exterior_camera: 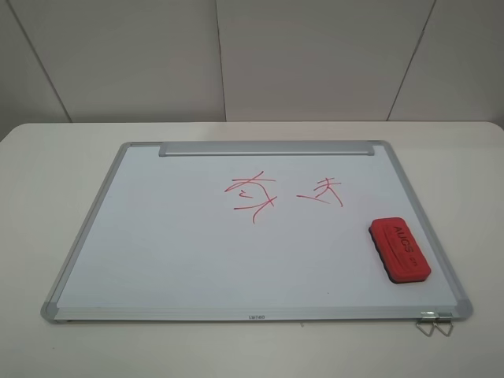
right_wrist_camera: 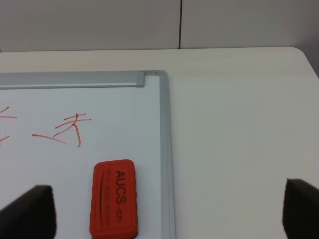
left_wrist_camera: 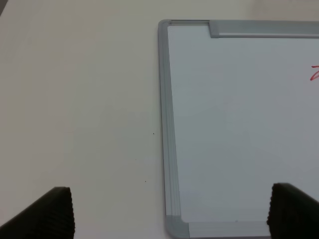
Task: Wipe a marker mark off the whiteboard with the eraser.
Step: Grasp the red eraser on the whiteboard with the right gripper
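Observation:
The whiteboard (exterior_camera: 157,236) lies flat on the table, its silver tray strip (exterior_camera: 266,148) along the far edge. The marker mark (exterior_camera: 252,195) is the larger red scribble near the board's middle. A smaller red scribble (exterior_camera: 321,191) sits to its right. The red eraser (exterior_camera: 399,248) rests on the board by the right frame. Neither gripper shows in the exterior view. My left gripper (left_wrist_camera: 172,214) hangs open above the board's left frame (left_wrist_camera: 164,124). My right gripper (right_wrist_camera: 164,211) is open above the right frame, with the eraser (right_wrist_camera: 113,196) just inside it.
The white table (exterior_camera: 47,157) surrounds the board, with grey wall panels behind it. A small metal wire clip (exterior_camera: 435,323) lies at the board's near right corner. The table's right edge (right_wrist_camera: 309,64) curves away in the right wrist view.

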### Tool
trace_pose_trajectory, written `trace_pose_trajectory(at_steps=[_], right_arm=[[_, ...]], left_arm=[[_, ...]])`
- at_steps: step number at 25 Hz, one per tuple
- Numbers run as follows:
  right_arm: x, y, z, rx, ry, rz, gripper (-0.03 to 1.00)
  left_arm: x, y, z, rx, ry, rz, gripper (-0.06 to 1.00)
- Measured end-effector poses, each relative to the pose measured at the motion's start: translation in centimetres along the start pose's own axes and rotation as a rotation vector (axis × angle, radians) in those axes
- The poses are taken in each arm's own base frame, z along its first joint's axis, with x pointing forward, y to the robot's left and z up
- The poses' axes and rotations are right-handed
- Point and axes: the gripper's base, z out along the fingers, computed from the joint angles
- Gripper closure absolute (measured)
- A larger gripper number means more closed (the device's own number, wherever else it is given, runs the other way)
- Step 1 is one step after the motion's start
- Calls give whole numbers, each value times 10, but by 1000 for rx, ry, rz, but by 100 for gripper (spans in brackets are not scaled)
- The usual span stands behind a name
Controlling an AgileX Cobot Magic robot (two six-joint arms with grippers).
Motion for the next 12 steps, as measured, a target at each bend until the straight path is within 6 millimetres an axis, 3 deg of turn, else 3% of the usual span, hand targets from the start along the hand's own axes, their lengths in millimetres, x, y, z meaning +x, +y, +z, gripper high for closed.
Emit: trace_pose_trajectory(at_steps=[12], right_arm=[[0, 0, 0, 0, 0, 0, 14]], left_arm=[[0, 0, 0, 0, 0, 0, 17]])
